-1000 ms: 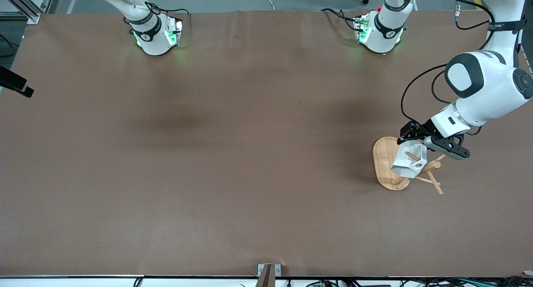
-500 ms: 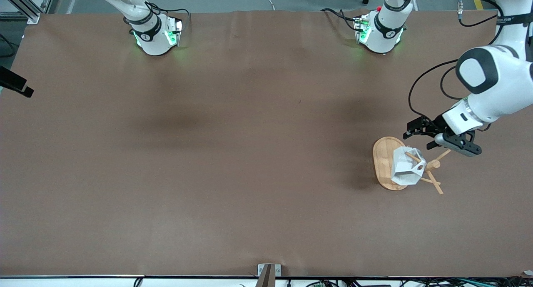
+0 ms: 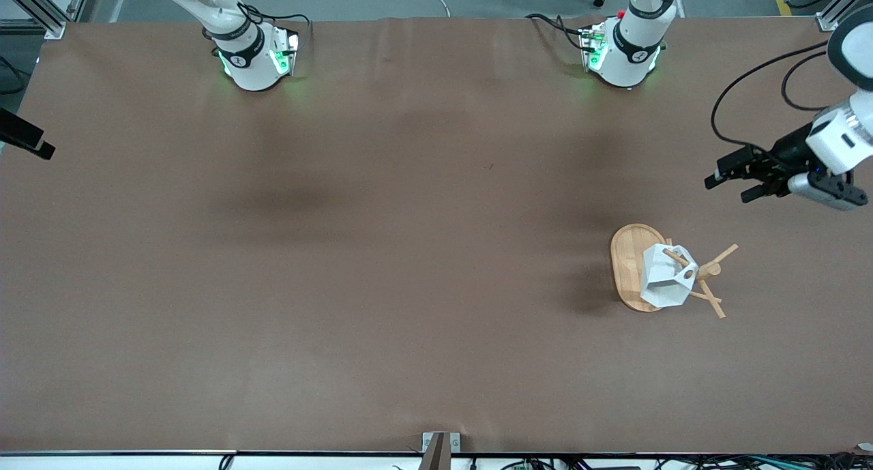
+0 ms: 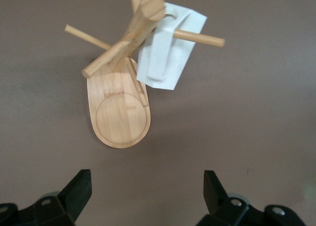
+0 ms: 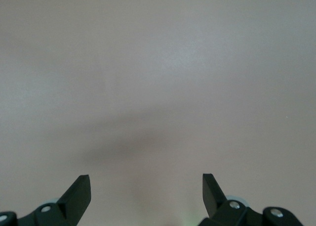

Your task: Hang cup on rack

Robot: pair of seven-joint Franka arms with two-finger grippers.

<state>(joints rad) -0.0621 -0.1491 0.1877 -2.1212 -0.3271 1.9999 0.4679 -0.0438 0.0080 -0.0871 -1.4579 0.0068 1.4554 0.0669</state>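
The white faceted cup [image 3: 663, 279] hangs by its handle on a peg of the bamboo rack [image 3: 626, 265], toward the left arm's end of the table. In the left wrist view a peg passes through the handle hole of the cup [image 4: 168, 53] above the rack's oval base [image 4: 118, 119]. My left gripper [image 3: 728, 187] is open and empty, up in the air, apart from the rack and over bare table beside it. Its jaws [image 4: 147, 186] stand wide with nothing between them. My right gripper [image 5: 146, 186] is open over bare table and holds nothing.
The brown table [image 3: 382, 252] bears only the rack and cup. The arm bases [image 3: 249, 54] [image 3: 624, 50] stand along the edge farthest from the front camera. A small metal bracket [image 3: 440, 443] sits at the nearest edge.
My left gripper opened, let go of the cup and drew back from the rack toward the left arm's end of the table. The cup swung slightly and stays on the peg.
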